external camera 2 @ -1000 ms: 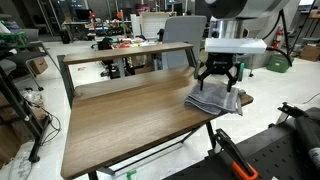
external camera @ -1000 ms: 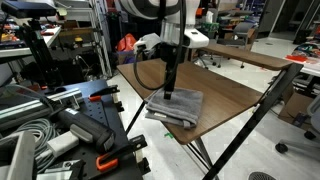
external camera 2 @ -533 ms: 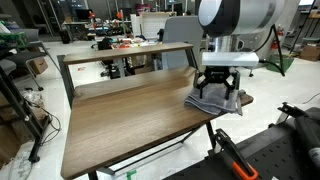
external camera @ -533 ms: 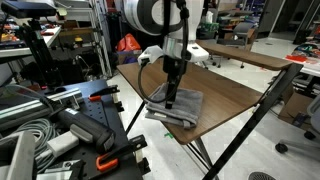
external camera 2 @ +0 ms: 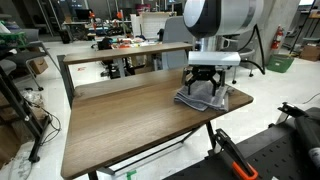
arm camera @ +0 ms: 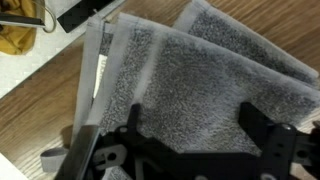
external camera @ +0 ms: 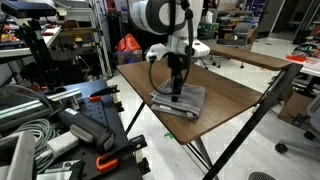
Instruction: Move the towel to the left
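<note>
Brown tabletop [external camera 2: 125, 115] with one folded grey towel [external camera 2: 207, 99] near its edge, one claw [external camera 2: 203, 89] over it, fingers [arm camera: 134, 122] wide apart.

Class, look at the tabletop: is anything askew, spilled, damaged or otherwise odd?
Only the towel: it sits close to the table's edge, and the wrist view shows its folded layers staggered, not flush. Nothing looks spilled or damaged.

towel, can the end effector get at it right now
Probably yes: the end effector is right over the towel on the table. Its fingers are spread across the towel in the wrist view, with nothing in between.
</note>
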You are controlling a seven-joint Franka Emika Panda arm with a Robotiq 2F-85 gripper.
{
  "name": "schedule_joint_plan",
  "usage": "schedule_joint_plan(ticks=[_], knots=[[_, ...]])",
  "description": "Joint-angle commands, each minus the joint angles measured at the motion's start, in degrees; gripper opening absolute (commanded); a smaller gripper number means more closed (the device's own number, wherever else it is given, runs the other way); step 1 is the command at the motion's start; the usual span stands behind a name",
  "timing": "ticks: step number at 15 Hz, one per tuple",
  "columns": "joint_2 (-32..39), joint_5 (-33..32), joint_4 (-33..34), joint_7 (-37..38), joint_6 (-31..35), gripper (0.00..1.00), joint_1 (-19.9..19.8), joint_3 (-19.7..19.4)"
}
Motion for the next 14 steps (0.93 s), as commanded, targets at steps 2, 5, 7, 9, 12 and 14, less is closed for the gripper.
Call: schedule_joint_plan(ticks=[2, 5, 7, 9, 12, 14], knots=[[5.4, 0.2, 7.7, 1.1, -1.2, 1.00, 3.5, -0.5], [8.4, 0.2, 12.3, 1.2, -2.4, 1.00, 4.9, -0.3], [10.0, 0.1, 15.4, 1.1, -3.1, 1.00, 5.7, -0.1], [11.8, -0.1, 19.2, 1.3, -4.2, 1.00, 6.8, 0.1], [14.7, -0.4, 25.4, 1.3, -6.6, 1.00, 8.6, 0.6], [16.8, -0.4, 29.9, 1.2, -8.2, 1.00, 9.4, 1.1]])
